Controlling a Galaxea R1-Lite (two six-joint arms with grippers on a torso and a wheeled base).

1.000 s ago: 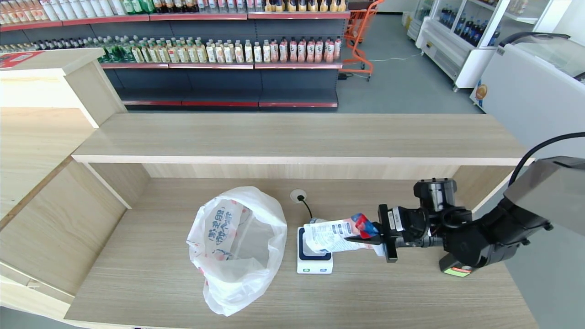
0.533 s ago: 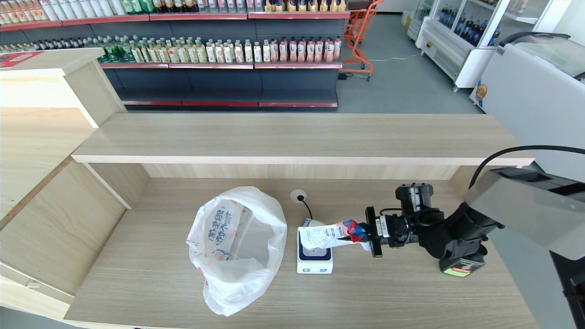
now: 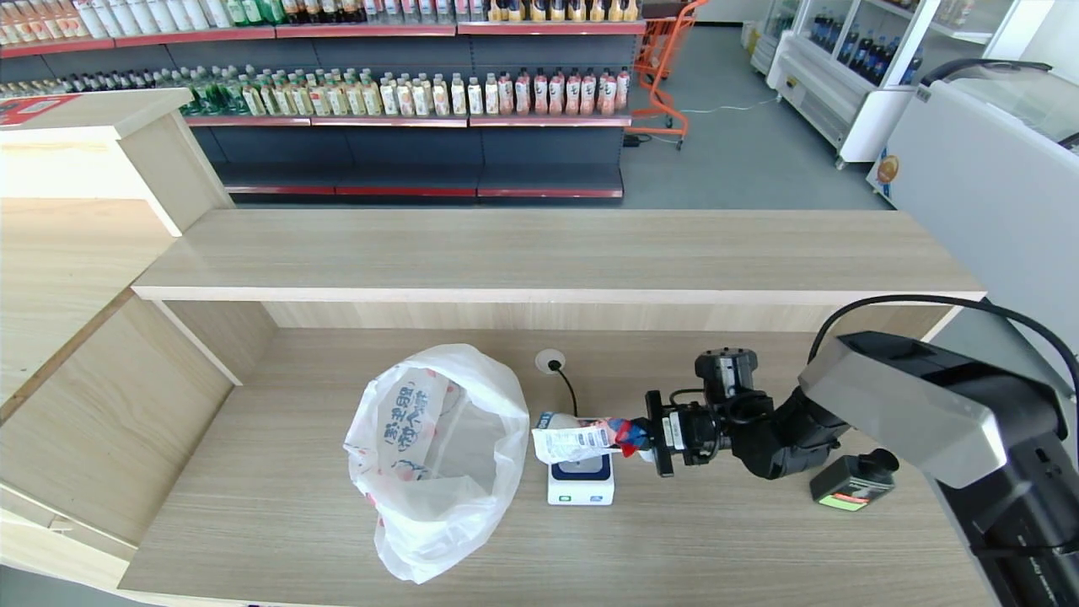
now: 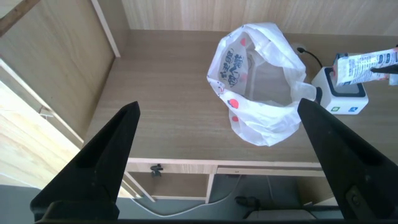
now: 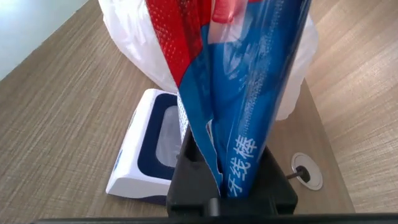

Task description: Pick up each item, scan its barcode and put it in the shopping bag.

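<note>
- The shopping bag point(image 3: 403, 432) bears large dark blue characters on its side, with small red marks below them.
- The packet point(image 3: 577, 440) clamped in my right pincer point(image 3: 628, 437) has fine dark print on its white face, too small to read. My wrist view shows white characters on its blue side.
- The black box point(image 3: 847, 486) on the worktop point(image 3: 725, 539) carries a green and red label, unreadable.
- The red sign point(image 3: 29, 108) at my far left is unreadable.

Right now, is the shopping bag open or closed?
Open. The shopping bag has its mouth spread wide, facing up, and its inner wall shows through the opening.
</note>
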